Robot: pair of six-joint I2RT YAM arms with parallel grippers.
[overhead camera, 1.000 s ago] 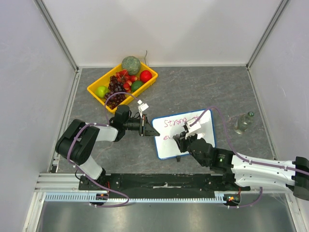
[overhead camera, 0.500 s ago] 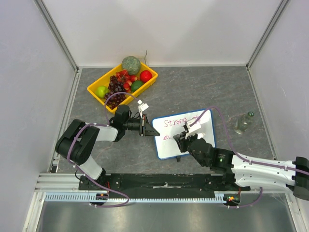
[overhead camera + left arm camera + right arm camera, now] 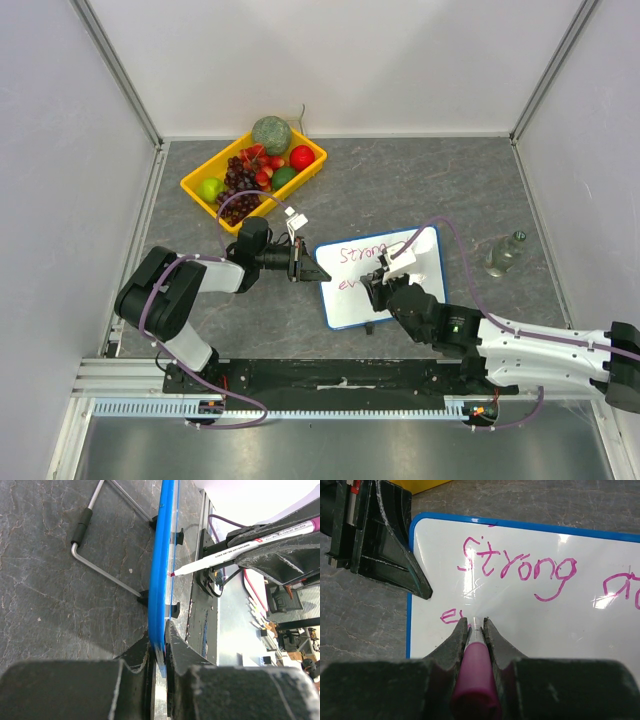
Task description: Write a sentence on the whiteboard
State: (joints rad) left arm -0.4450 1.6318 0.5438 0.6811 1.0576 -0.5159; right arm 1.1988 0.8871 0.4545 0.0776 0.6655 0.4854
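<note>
The whiteboard point(image 3: 352, 306), white with a blue rim, stands tilted on the table centre. My left gripper point(image 3: 316, 272) is shut on its left rim; the left wrist view shows the blue rim point(image 3: 161, 570) edge-on between my fingertips point(image 3: 160, 631). My right gripper point(image 3: 385, 281) is shut on a pink marker point(image 3: 402, 259) over the board's lower left. The marker point(image 3: 475, 675) runs between my right gripper's jaws point(image 3: 476, 623), and its tip point(image 3: 173, 573) meets the board face. The sentence reads "Strong" point(image 3: 520, 567), then part of "at" point(image 3: 620, 587), and an "e" point(image 3: 451, 615) starts the second line.
A yellow tray point(image 3: 196, 186) of fruit sits at the back left. A small clear bottle point(image 3: 505, 254) stands at the right. The board's wire stand point(image 3: 102, 570) rests on the table behind it. White walls enclose the table on three sides.
My right gripper has shifted the marker a little to the right along the second line, and a new stroke shows after the "e". The left arm has not moved.
</note>
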